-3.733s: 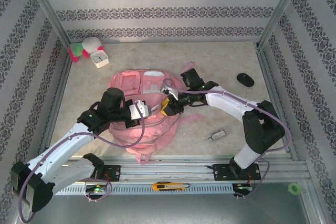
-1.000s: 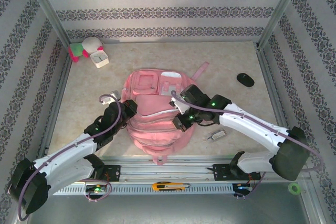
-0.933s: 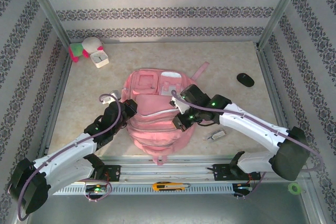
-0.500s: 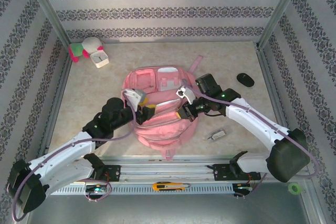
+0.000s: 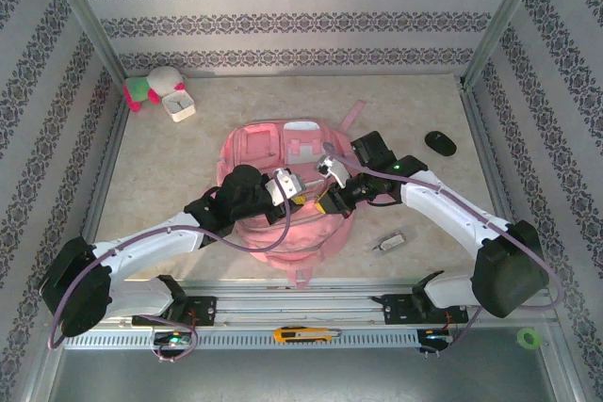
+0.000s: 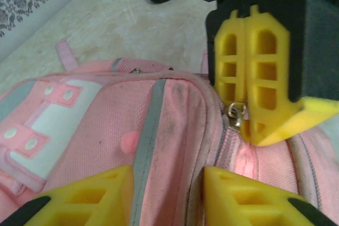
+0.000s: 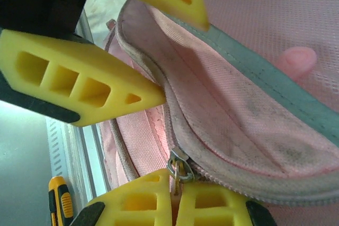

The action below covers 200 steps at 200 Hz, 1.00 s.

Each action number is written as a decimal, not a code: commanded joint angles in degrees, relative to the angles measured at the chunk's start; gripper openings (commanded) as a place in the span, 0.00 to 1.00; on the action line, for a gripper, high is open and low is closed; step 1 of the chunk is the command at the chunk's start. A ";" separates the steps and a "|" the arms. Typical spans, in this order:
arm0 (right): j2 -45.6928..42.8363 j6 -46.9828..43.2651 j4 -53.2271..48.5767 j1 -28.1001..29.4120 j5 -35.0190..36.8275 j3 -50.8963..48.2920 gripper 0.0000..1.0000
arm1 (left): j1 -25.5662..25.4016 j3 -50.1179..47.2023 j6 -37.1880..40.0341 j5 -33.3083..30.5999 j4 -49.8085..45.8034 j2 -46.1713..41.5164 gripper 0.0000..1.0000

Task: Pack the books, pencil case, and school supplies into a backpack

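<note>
L gripper [image 5: 294, 190] swings in. A sec ago it sat at the backpack [image 5: 254, 152]'s left edge; half a sec ago it was up by the left pocket. Now it's mid-bag, just beside R gripper [image 5: 328, 200]. L jaws, shut a sec ago, now stand apart over the pink fabric. L forearm drops flatter, elbow sliding up and right.

R gripper goes from the bag's near-right side a sec ago to farther back and right, and the zip pull [image 7: 180, 172] comes with it. Backpack itself shifts on the counter [image 5: 170, 167]: near end farther right, top strap nudged left.
</note>
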 commanded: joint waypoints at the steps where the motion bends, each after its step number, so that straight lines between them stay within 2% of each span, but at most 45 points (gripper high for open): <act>1: -0.89 0.95 4.11 -0.57 -2.88 -1.37 0.03 | -0.39 -0.05 -0.05 -1.99 3.95 0.09 0.15; 11: -1.31 2.82 5.20 -1.14 -2.82 -2.49 0.10 | -0.39 -1.15 -1.18 -0.97 5.56 -0.75 0.00; 24: -2.18 4.96 7.00 -1.49 -2.51 -4.23 0.22 | -0.39 -2.09 -2.71 0.03 6.68 -1.66 0.00; 38: -3.57 7.18 9.50 -1.87 -2.28 -6.52 0.23 | -0.39 -2.66 -4.39 0.77 7.29 -2.16 0.00; 67: -6.47 12.72 18.45 -2.35 -2.21 -12.08 0.23 | -0.48 -2.94 -6.22 0.90 8.58 -2.16 0.00; 125: -9.52 19.63 29.35 -2.36 1.43 -18.85 0.21 | -0.48 -2.63 -9.19 1.37 11.15 -2.16 0.00; 153: -12.36 22.38 31.97 -1.48 4.90 -20.33 0.00 | -0.89 -1.81 -13.78 -0.63 12.07 -1.71 0.00; 200: -17.92 27.84 33.66 6.34 9.26 -21.68 0.00 | -5.66 1.24 -19.10 -6.03 15.58 2.74 0.00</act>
